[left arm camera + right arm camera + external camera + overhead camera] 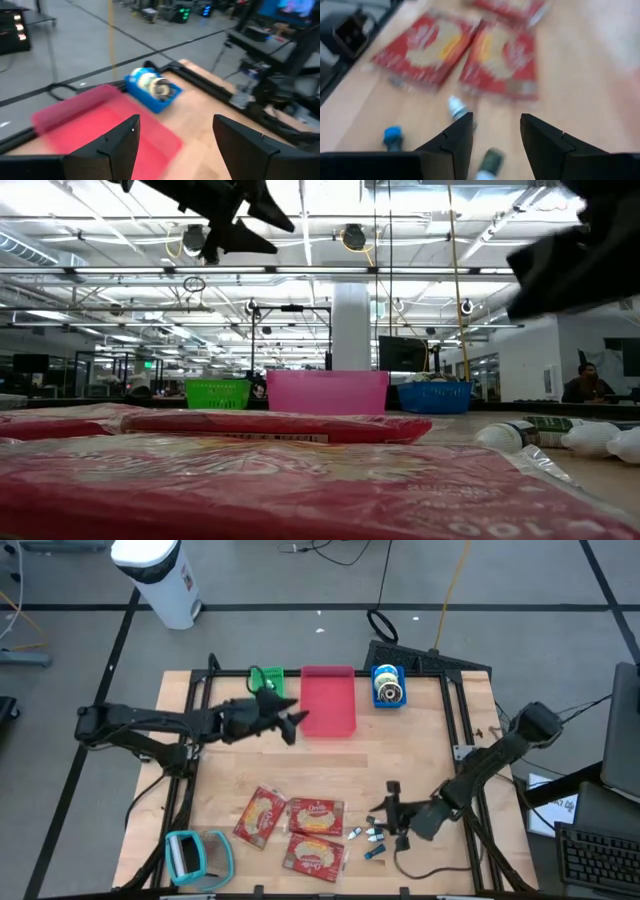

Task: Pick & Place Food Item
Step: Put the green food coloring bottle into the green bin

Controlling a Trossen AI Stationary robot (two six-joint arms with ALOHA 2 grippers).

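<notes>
Your right gripper [388, 808] is hovering at table's 5 o'clock, fingers spread, pinching nothing, over small bottles [372, 835]. Three red snack packets [295, 828] are lying at 6 o'clock, just beside bottles. Your left gripper [296, 725] is hanging near centre, fingers spread, empty, at pink bin [328, 700]. Blue bin [388, 686] is sitting at 1 o'clock. Step in hand looks like reaching for pickup; next: lower, centre over one item, close.

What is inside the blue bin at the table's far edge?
The blue bin holds a few round items, rolls or spools, filling most of it. What lies under those items, on the bin's floor, is covered.
</notes>
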